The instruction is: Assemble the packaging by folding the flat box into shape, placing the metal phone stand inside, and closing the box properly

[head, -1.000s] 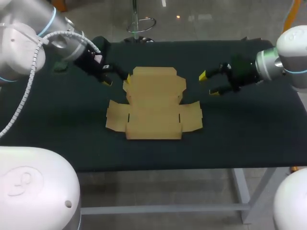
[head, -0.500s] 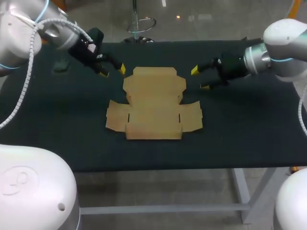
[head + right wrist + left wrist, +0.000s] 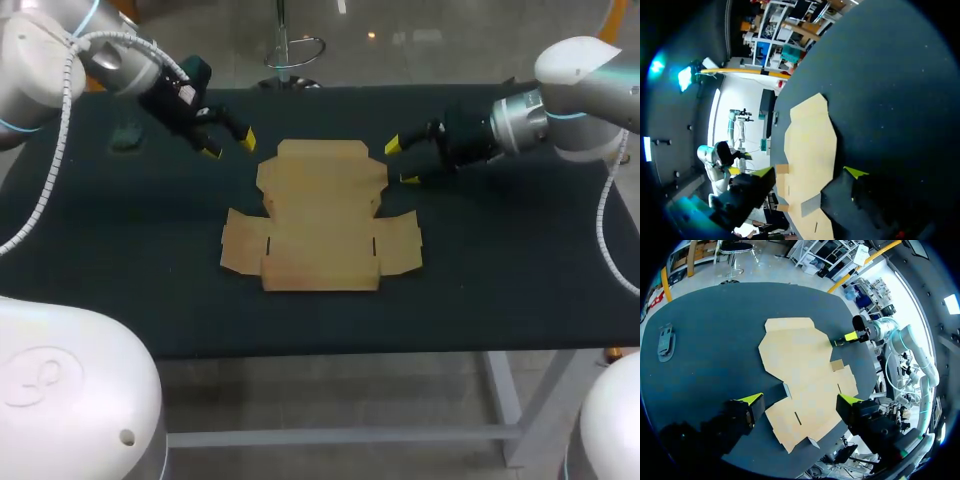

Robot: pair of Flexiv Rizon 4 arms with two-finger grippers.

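Head view shows the flat cardboard box [image 3: 320, 215] lying unfolded on the dark worktop [image 3: 500, 270]. The left end effector [image 3: 230, 147] is near the far left corner of the box, with its fingers spread and holding nothing. The right end effector [image 3: 401, 162] is near the far right corner of the box, also spread and holding nothing. A small grey phone stand [image 3: 126, 135] lies well apart from the box, on its left side.

Head view: soft, even light from above. Table [image 3: 500, 280] matte and dark; flat box [image 3: 320, 220] evenly lit, thin soft shadows at its edges. Left wrist view: brighter, broad shadow under the left gripper [image 3: 800, 400]. Right wrist view: much dimmer, box pale against near-black table.
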